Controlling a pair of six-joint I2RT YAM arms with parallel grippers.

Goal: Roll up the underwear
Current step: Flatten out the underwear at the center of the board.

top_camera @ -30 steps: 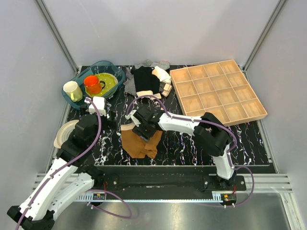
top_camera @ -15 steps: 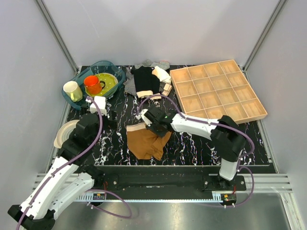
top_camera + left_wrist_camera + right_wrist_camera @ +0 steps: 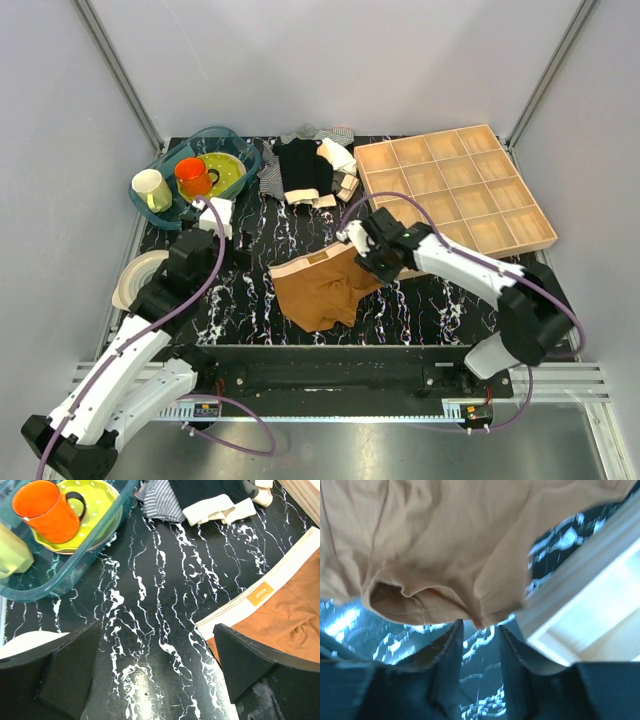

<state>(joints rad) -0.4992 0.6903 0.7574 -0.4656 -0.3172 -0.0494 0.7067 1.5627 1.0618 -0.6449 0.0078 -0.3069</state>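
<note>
On the marbled table (image 3: 420, 310), right claw (image 3: 479, 625) opening at the edge of the rust-brown underwear (image 3: 322, 288), left claw (image 3: 155, 650) hanging spread wide, empty, just beside it

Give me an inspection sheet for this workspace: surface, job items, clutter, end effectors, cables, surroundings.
Surface: black marbled tabletop.
Job's things: underwear spread out, not yet rolled, waistband on its far side.
Clutter: teal tub holding orange mug, green plate and pale mug; black garment; striped cloth; wooden compartment tray.
End effectors: left end effector open above bare tabletop near the waistband; right end effector opening at the underwear's edge.
Cables: purple cables loop along both arms.
Surroundings: grey walls, metal rails.
</note>
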